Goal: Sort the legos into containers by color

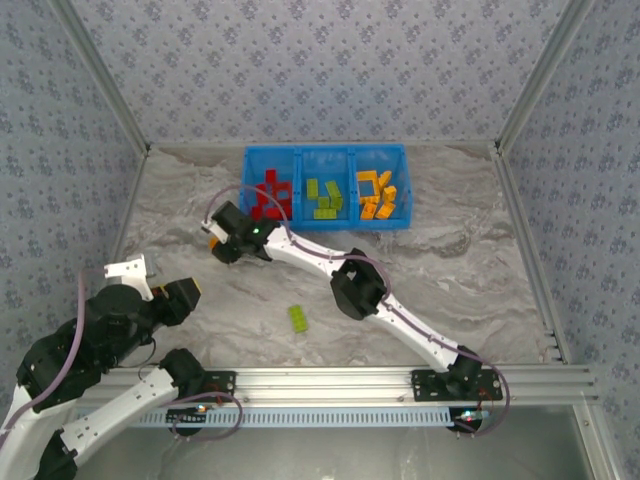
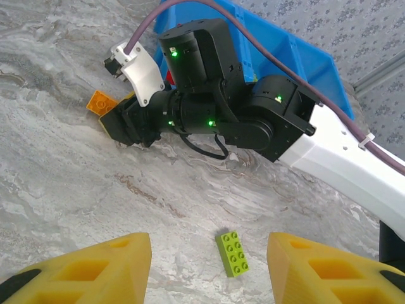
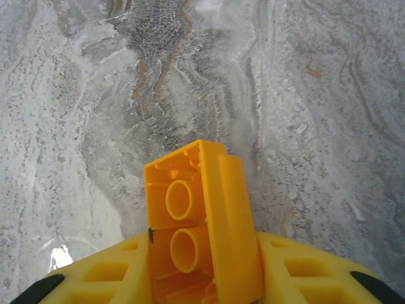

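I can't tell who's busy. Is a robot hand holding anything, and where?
The right gripper pinches an orange brick by its near end; left gripper holds nothing.

Far tray [image 1: 326, 151], near loose brick [image 1: 298, 318].
At the far middle of the table [image 1: 450, 250], the tray, split in three side by side, with bricks [image 1: 325, 200] in every part. Just before its near left corner, the right gripper [image 1: 216, 240], a held brick [image 3: 199, 221] between its fingers. Nearer, mid-table and well apart from the tray, the loose brick, lying flat. Left of that, by the table's left edge, the left gripper [image 1: 188, 293].
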